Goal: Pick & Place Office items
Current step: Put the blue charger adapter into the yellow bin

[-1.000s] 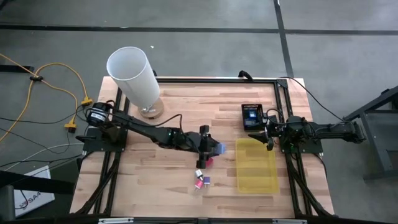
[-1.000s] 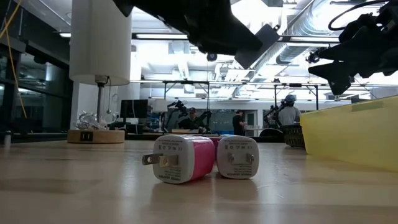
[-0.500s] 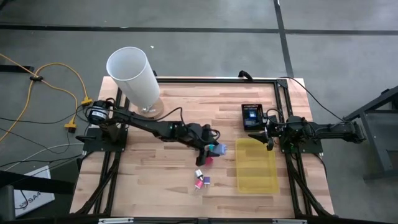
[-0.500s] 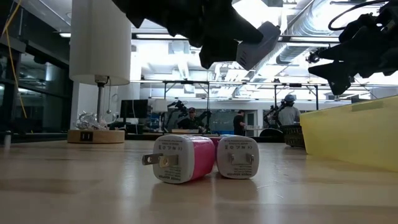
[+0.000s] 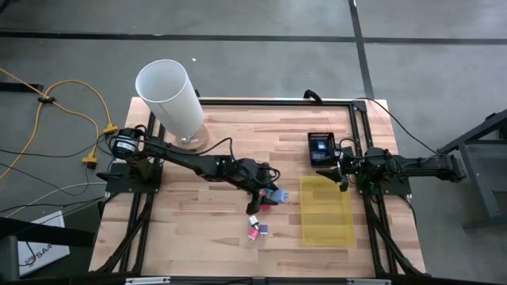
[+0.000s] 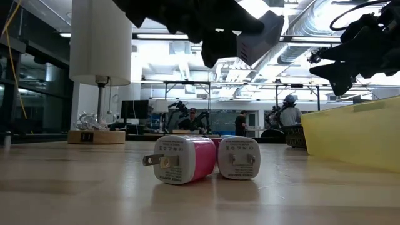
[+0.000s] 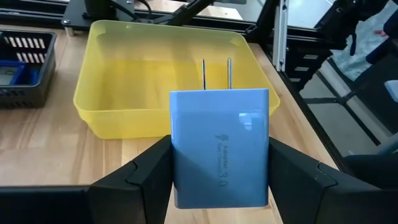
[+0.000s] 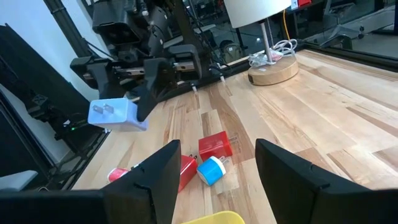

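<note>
The left gripper [image 5: 269,193] is clamping a pale blue charger [image 7: 219,154] between its two fingers [image 7: 140,177], jaws set about half apart, pressed to the block's flat sides. The charger is hanging in the air over the middle of the counter [image 5: 230,134], its two prongs pointing toward the yellow tray [image 7: 124,81], which is sitting near the counter's right edge. In the low view the charger is riding high above the wood, clear of everything. Beneath and just behind the gripper, red and cyan blocks [image 8: 214,155] are lying together on the counter. Nearer the front edge, a pink charger [image 6: 182,160] and a white charger [image 6: 239,158] are lying side by side, touching. The right gripper [image 5: 342,176] is waiting at the tray's far corner, its jaws partly apart and holding nothing.
</note>
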